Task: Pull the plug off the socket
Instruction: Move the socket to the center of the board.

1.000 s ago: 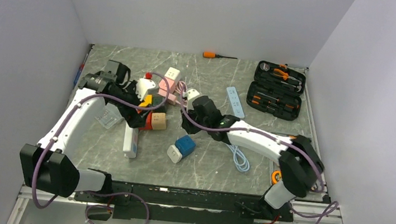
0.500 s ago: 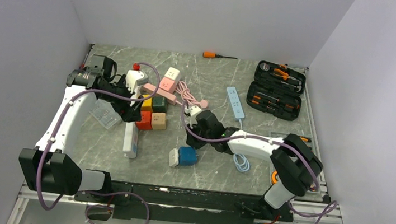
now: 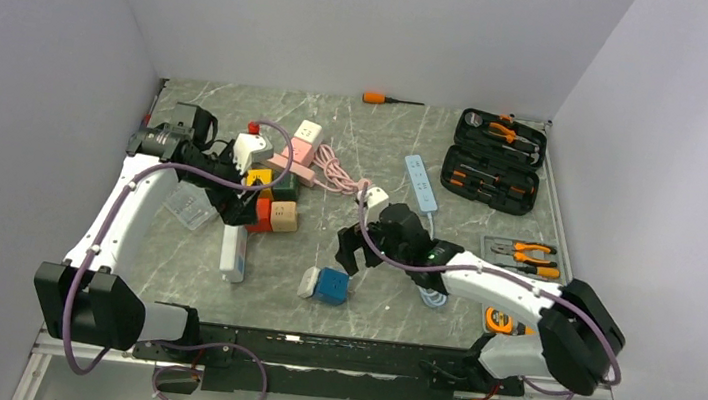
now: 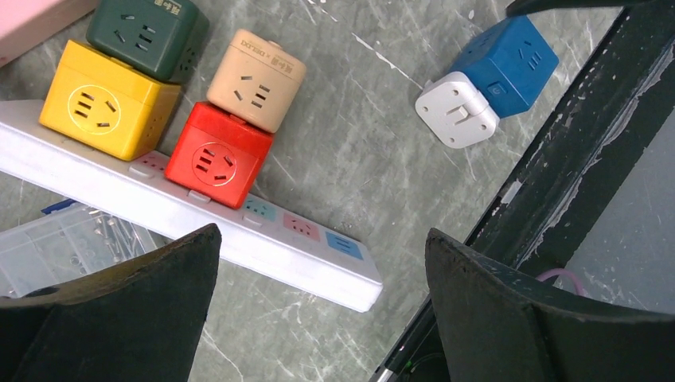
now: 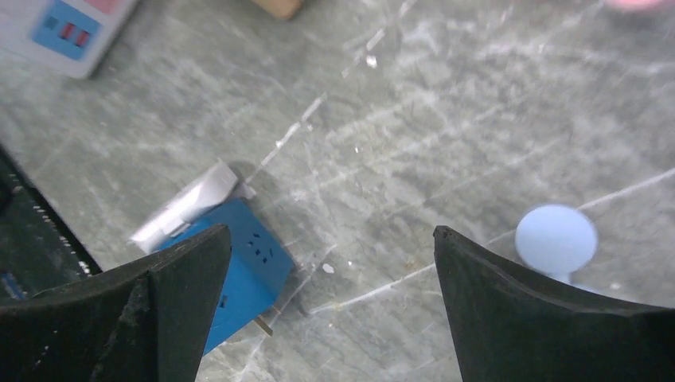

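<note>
A pink plug (image 3: 376, 197) on a pink cord (image 3: 338, 172) lies loose on the table, in no socket. My right gripper (image 3: 355, 258) (image 5: 333, 232) hovers open and empty just in front of it. Below its left finger sits a blue cube socket (image 5: 243, 267) (image 3: 331, 284) with a white adapter (image 4: 457, 111) against one side. My left gripper (image 3: 236, 209) (image 4: 322, 239) hangs open above a white power strip (image 4: 239, 231). Red (image 4: 219, 155), beige (image 4: 256, 79), yellow (image 4: 107, 99) and green (image 4: 147, 32) cube sockets cluster there.
An open tool case (image 3: 492, 160) stands at the back right and an orange screwdriver (image 3: 377, 97) at the back wall. A light blue strip (image 3: 421, 180), a coiled light blue cable (image 3: 430, 289), pliers (image 3: 525, 250), a tape measure (image 3: 500, 320) and a clear box (image 4: 64, 247) lie about.
My right gripper has opened and drawn back toward the near edge over the blue cube. The left arm shifted slightly over the cube cluster.
</note>
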